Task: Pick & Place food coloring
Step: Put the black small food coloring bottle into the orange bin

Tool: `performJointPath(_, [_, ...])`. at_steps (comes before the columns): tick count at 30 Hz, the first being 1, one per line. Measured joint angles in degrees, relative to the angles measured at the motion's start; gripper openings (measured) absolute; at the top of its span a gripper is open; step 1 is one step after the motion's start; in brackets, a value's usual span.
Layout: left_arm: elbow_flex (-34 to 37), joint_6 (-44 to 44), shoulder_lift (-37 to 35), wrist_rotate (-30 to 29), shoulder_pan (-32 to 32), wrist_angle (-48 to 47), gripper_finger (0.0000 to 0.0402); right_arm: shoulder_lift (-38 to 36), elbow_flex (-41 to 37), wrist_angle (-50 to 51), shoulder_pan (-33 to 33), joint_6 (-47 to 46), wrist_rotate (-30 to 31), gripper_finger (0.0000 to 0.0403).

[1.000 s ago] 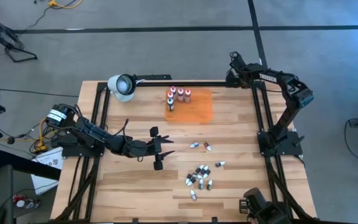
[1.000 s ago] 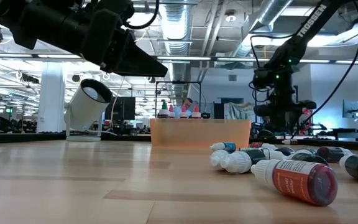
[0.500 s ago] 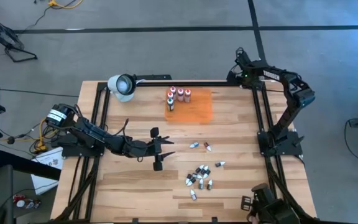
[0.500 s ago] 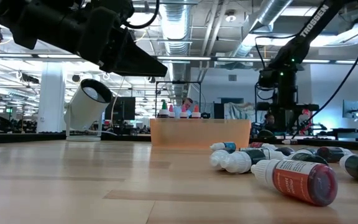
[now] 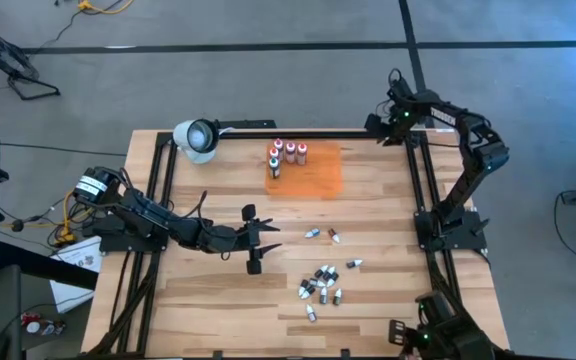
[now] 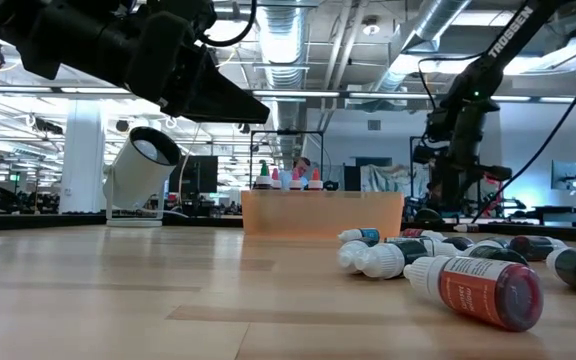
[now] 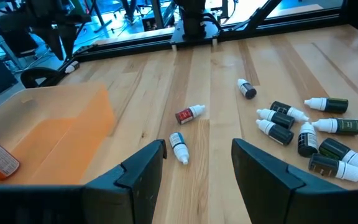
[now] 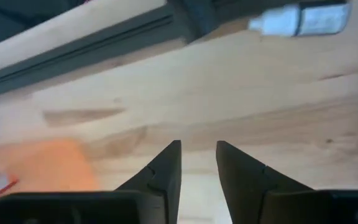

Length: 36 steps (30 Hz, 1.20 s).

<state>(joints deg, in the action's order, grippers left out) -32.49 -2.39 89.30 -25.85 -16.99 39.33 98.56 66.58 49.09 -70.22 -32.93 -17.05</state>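
Note:
Several small food coloring bottles (image 5: pixel 323 285) lie on their sides at the near right of the table, also in the left wrist view (image 7: pixel 309 130). Two more (image 5: pixel 311 233) (image 5: pixel 334 237) lie apart from them, nearer the middle. A few red- and green-capped bottles (image 5: pixel 286 153) stand upright in the orange bin (image 5: pixel 318 172). My left gripper (image 5: pixel 268 240) hovers open at the table's middle, pointing toward the lying bottles (image 7: pixel 179 148), with nothing between its fingers. My right gripper (image 5: pixel 386 122) hangs over the far right corner, pointing down; a narrow gap (image 8: pixel 197 152) shows between its fingers, with nothing in it.
A white lamp-like head (image 5: pixel 196 138) sits at the far left corner on a dark bar along the far edge. Dark frame rails (image 5: pixel 416 170) run along both sides of the table. Bare wood lies between the bin and the lying bottles.
My right gripper has shifted a little at the far right corner and has tipped to point more steeply down. The bottles lie as before.

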Motion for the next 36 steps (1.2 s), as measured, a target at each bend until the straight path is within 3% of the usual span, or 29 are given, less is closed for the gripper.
performJointPath(11, [0.00, -0.04, 0.00, -0.02, 0.00, 0.01, 0.0186, 0.10, 0.22, -7.91, 0.41, -5.82, 1.60, 0.0092])
performJointPath(25, [0.00, -0.02, 0.00, -0.02, -0.02, 0.00, 0.0186, 0.13, -0.99, -9.52, 0.43, -12.22, 19.47, 0.0090])
performJointPath(36, [0.00, 0.44, 0.00, 0.34, -0.04, -0.01, 0.0186, 0.13, -3.06, -12.88, 2.28, -14.05, 26.93, 0.0016])
